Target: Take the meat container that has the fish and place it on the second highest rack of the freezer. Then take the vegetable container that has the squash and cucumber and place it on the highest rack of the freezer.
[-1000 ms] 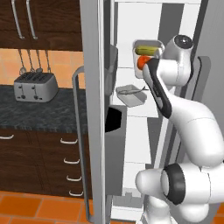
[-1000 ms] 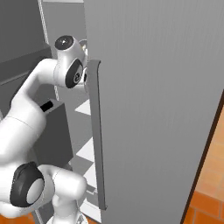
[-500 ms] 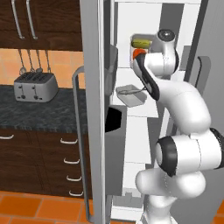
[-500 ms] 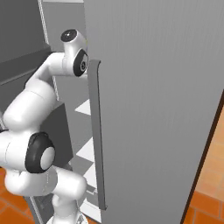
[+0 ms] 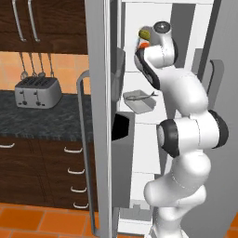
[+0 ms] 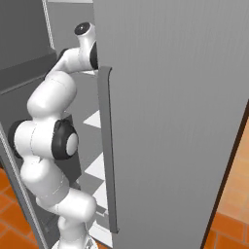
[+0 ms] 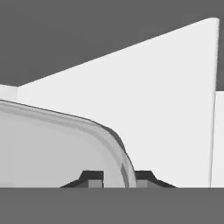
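Freezer top rack: our gripper pinches clear vegetable container's rim; early release risks tipping.

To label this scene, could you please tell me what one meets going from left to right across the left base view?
Silver toaster → grey freezer door handle → clear container with the fish → white robot arm.

This is a home kitchen: an open freezer with white racks, dark wood cabinets, a toaster on the dark counter, orange floor tiles.
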Robot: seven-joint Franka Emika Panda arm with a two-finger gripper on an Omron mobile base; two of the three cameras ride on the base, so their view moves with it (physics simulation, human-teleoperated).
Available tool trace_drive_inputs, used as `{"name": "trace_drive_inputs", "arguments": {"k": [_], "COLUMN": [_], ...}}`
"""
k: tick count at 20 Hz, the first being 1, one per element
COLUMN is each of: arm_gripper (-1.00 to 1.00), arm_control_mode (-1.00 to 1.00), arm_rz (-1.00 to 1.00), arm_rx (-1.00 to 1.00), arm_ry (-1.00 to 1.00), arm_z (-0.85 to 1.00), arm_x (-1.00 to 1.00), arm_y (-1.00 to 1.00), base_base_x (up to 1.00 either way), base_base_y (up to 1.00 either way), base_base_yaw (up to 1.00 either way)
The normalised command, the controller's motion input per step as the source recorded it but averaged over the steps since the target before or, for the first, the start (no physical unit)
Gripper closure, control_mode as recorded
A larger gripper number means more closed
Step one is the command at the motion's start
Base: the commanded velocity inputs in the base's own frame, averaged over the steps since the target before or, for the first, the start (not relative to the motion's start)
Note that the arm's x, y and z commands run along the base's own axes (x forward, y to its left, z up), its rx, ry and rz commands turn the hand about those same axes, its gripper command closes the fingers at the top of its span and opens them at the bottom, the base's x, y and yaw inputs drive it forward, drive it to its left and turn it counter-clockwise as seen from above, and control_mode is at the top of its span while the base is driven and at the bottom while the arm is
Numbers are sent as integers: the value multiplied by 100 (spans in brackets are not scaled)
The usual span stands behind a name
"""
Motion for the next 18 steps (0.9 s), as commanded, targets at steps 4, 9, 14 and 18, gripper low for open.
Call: {"name": "trace_drive_inputs", "arguments": {"k": [4,9,14,18], "arm_gripper": [-100,-100,-100,-100], "arm_control_mode": [-100,-100,-100,-100], "arm_rz": [-3,0,0,0], "arm_rx": [-2,-2,-5,-5], "arm_ry": [0,-3,-13,-2], "arm_z": [-13,0,-10,-35], "arm_x": [84,2,-63,-100], "arm_y": [0,-1,0,0], "base_base_x": [0,0,0,0], "base_base_y": [0,0,0,0], "base_base_yaw": [0,0,0,0]}}
